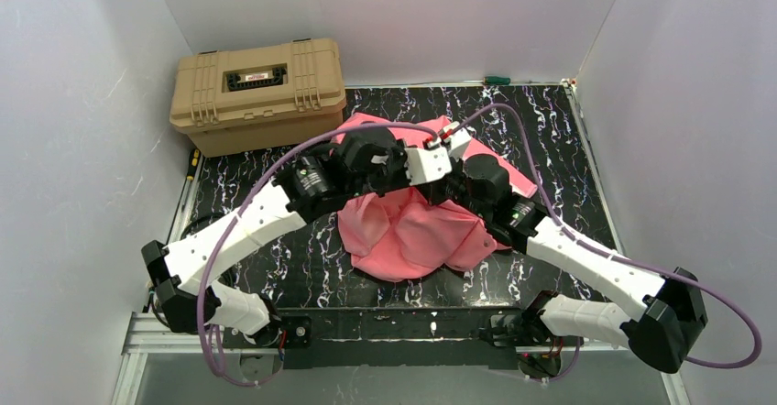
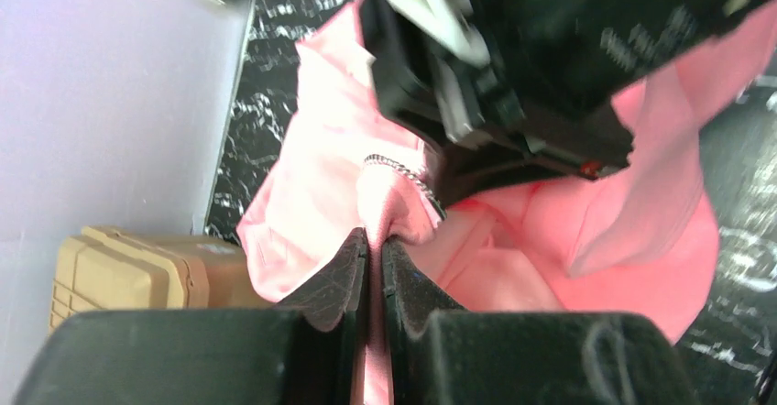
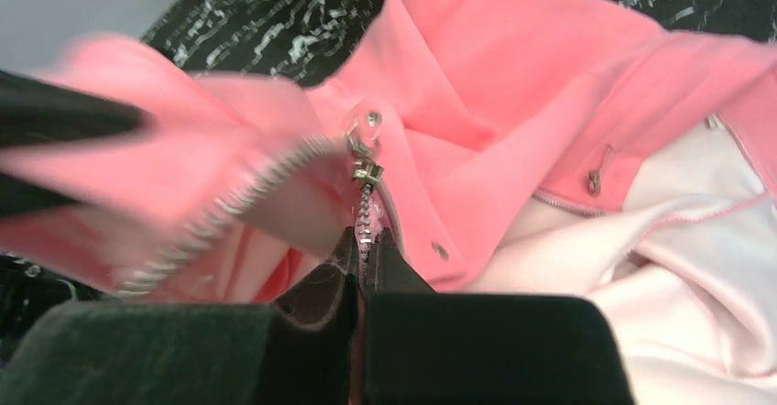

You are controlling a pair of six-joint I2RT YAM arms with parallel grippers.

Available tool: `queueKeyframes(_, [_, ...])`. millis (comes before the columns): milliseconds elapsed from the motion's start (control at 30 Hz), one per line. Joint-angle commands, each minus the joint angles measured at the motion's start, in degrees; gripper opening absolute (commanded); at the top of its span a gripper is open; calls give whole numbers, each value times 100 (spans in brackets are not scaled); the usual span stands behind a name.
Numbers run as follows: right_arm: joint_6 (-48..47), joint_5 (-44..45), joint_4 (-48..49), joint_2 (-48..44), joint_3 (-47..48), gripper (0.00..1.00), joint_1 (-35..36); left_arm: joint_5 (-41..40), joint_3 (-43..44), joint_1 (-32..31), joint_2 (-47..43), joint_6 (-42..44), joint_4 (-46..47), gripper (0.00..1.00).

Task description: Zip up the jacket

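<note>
My table (image 1: 577, 148): a black top with white veins.
The pink jacket (image 1: 412, 235) lies crumpled near its middle, and a tan case (image 1: 259, 93) sits at the far left corner.

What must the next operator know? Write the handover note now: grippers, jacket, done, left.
Left gripper: shut on a fold of the jacket.
Right gripper: shut on the jacket's teeth right next to the slider.
Jacket: bunched mid-table under both wrists, near-right of the case.
Done: both grips set.
Left: one tooth row hangs free and the lining shows, so the front is not yet zipped up.
</note>
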Motion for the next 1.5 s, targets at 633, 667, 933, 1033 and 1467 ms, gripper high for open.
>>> queueKeyframes(633, [-775,-2395,-1634,-2189,-57,1,-287,-1082,-1399,-38,-1164,666,3217,0])
queueKeyframes(667, [-775,-2522,-1513,-2123,-46,1,-292,-1070,-1433,-34,-1160,753,3488,0])
queueKeyframes(933, [-827,-2957,-656,-1243,106,1,-711,-368,-1549,-34,-1581,561,3532,0])
queueKeyframes(1033, [-511,-3358,-203,-974,162,1,-1244,-30,-1705,-34,-1696,530,3620,0])
queueKeyframes(1467, [-188,-3357,520,-875,-109,1,-1433,-279,-2555,-157,-1001,2258,5833,0])
